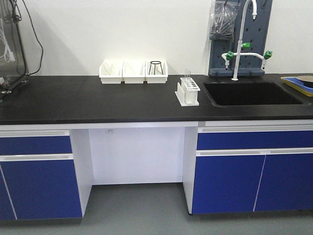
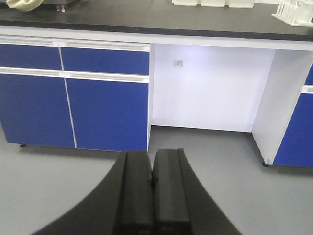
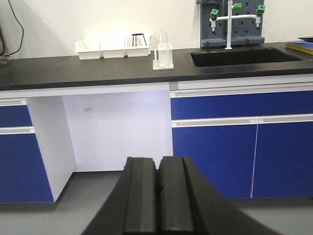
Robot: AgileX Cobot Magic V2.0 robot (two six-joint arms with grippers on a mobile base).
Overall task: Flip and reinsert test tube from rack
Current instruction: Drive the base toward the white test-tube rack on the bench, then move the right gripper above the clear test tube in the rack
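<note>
a: what shows of the left gripper (image 2: 152, 154)?
b: matte black all over. it has two fingers (image 2: 137, 191), long flat-faced blocks with squared tips and only a thin dark seam between them. behind them the black body flares out in smooth curves to both sides.
a: and the right gripper (image 3: 158, 160)?
b: the same make. black blocky fingers (image 3: 142, 196), a raised edge along each, a hairline seam, and a wide curved black base with a faint sheen.

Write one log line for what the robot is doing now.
stage: not started | left gripper: shut, empty | right gripper: shut, empty | rack: on counter beside sink | test tubes: upright in rack
</note>
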